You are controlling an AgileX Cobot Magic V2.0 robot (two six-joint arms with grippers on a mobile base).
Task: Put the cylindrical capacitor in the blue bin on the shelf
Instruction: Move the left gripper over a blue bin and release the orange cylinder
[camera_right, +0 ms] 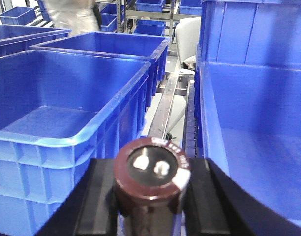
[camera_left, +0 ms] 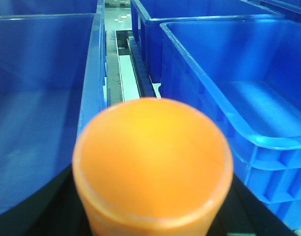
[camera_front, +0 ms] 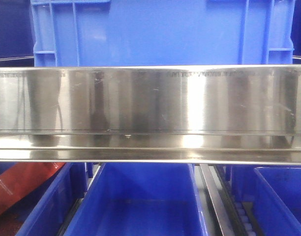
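Above the gap between the left open blue plastic bin [camera_right: 67,140] and the right blue plastic bin [camera_right: 212,128], the right gripper [camera_right: 151,196] jaws clamp the brown cylindrical capacitor [camera_right: 150,172], terminals up. The left gripper [camera_left: 150,211] jaws appear to hold an orange smooth cylinder [camera_left: 153,152]. Likely step: transport at the brushed stainless-steel shelf [camera_front: 150,98]. The next move calls for shifting sideways over a bin interior, then releasing.

One capacitor [camera_right: 151,182], one orange cylinder [camera_left: 153,167]

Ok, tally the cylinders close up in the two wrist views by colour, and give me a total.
Orange cylinder, left wrist view: 1
Dark brown capacitor, right wrist view: 1
Total: 2
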